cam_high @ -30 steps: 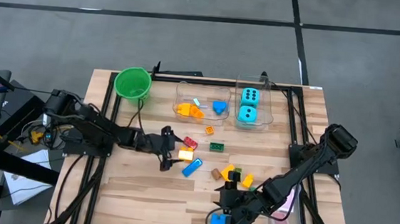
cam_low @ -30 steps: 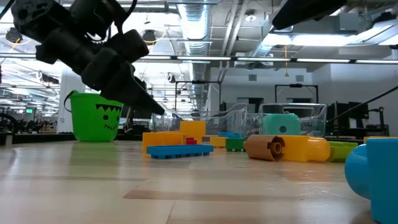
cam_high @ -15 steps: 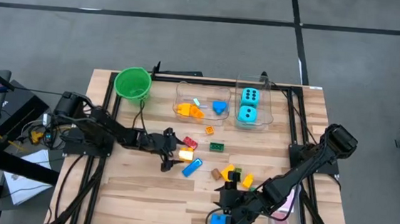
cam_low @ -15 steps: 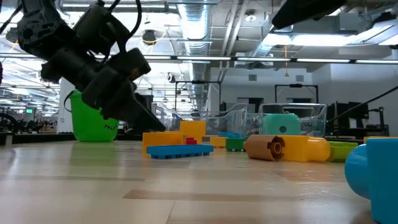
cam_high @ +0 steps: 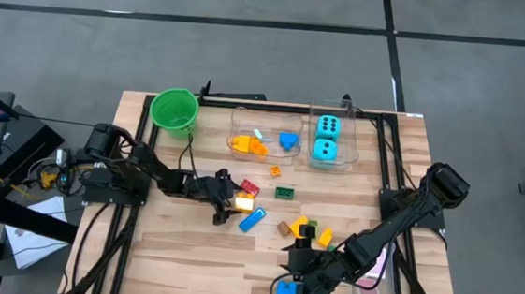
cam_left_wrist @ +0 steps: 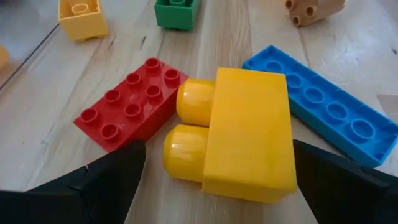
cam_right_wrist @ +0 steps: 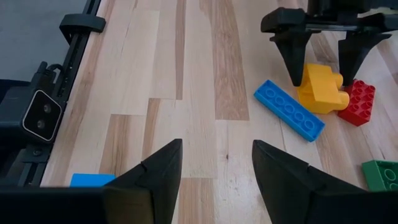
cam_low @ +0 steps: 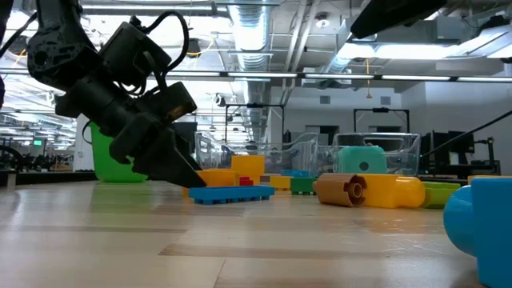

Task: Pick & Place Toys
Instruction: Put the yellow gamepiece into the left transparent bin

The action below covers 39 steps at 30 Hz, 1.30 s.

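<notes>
Green bucket (cam_high: 173,110) stands at the wooden surface (cam_high: 189,245) far edge, left of two clear tubs (cam_high: 265,136).

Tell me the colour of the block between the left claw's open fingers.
Yellow block; clearest in the left wrist view.

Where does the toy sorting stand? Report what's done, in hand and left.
Done: two cyan dice sit in one clear tub, a few blocks in the other tub. In hand: the left gripper, jaws open, straddles the yellow block without closing on it. Left: red block, long blue block and the cluster near the waiting right gripper.
</notes>
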Each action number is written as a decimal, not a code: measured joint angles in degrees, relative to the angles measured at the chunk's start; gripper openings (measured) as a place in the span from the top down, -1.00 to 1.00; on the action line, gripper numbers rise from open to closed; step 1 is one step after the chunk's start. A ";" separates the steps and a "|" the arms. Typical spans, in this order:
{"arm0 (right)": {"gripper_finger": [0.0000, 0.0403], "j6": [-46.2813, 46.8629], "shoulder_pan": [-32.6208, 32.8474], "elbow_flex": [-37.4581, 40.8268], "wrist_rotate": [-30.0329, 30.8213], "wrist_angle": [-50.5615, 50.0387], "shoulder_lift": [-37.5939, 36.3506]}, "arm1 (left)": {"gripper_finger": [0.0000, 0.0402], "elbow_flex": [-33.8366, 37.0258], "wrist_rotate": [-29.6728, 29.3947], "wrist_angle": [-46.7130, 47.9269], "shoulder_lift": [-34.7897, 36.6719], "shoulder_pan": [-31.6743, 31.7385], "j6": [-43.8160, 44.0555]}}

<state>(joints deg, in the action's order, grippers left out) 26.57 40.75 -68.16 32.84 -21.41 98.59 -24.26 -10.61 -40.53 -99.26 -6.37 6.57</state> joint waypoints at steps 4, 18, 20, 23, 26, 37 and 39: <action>0.08 0.01 0.00 0.00 0.00 0.00 0.00 | -0.90 -0.01 -0.01 -0.44 0.02 0.00 0.22; 0.08 0.45 0.04 0.00 -0.01 -0.34 0.00 | -0.22 -0.01 -0.02 -0.45 0.07 -0.02 0.90; 0.08 0.46 0.04 0.00 -0.02 -0.40 0.00 | -0.22 -0.01 -0.03 -0.45 0.08 -0.03 1.48; 0.08 0.46 0.04 0.00 0.00 -0.42 0.00 | -0.17 0.01 -0.16 -0.90 0.48 -0.51 1.61; 0.08 0.46 0.04 0.00 0.00 -0.43 0.00 | 0.00 -0.03 -0.04 -3.36 1.59 -1.27 1.44; 0.08 0.46 0.04 0.00 -0.02 -0.44 0.00 | 0.75 -0.25 -7.04 -6.81 15.89 0.46 -3.13; 0.08 0.46 0.07 0.00 -0.02 -0.52 0.00 | 0.84 -0.25 -3.40 -6.81 17.16 0.57 -2.30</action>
<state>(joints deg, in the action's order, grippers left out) 27.03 40.82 -68.16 32.82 -21.93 98.59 -24.51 -14.01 -47.34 -82.10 -5.80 4.27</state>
